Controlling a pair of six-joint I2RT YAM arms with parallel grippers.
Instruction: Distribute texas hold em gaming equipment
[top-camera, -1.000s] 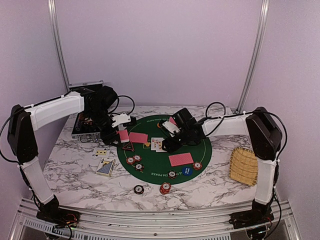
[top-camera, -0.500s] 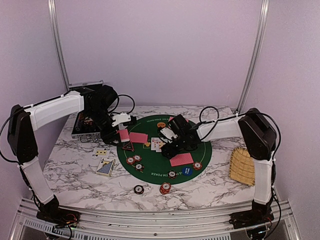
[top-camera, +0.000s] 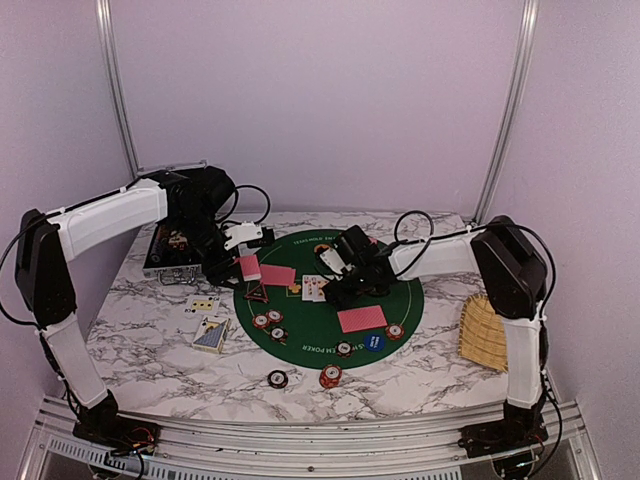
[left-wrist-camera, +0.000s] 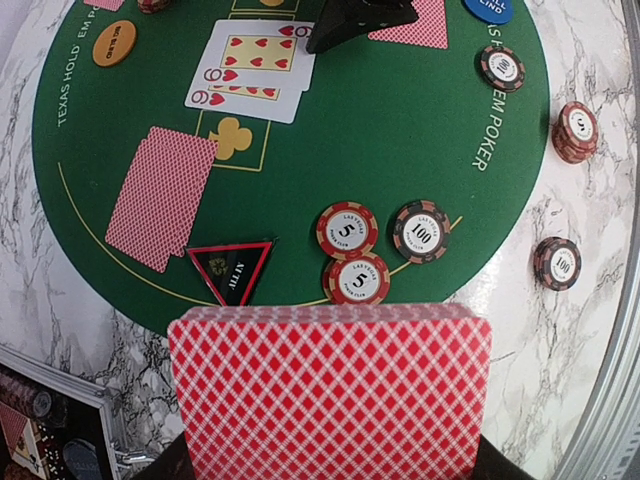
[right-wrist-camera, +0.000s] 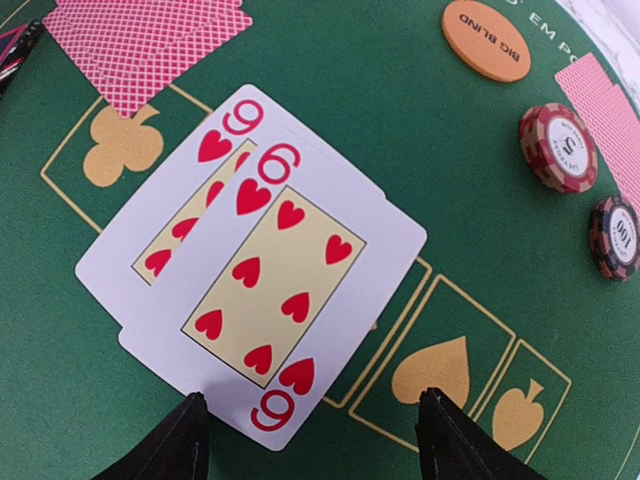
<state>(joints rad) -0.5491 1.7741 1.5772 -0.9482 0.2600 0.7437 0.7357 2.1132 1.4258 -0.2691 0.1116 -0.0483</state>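
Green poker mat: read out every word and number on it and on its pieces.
"TEXAS HOLD EM": green mat, along its rim.
"BIG BLIND": orange button.
"5": red chips.
"100": dark chips.
"9": two face-up heart cards.
Triangular marker and chip-rim print: too small to read.

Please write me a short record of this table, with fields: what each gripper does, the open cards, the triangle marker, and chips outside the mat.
Left gripper: shut on red-backed cards, held over the mat's edge
Right gripper: open, jaws either side of the near corner of the face-up cards
Face-up cards: two nines of hearts, overlapping, on the green mat
Triangular marker: on the mat, three chips close beside it
Off the mat: loose chips on the marble table
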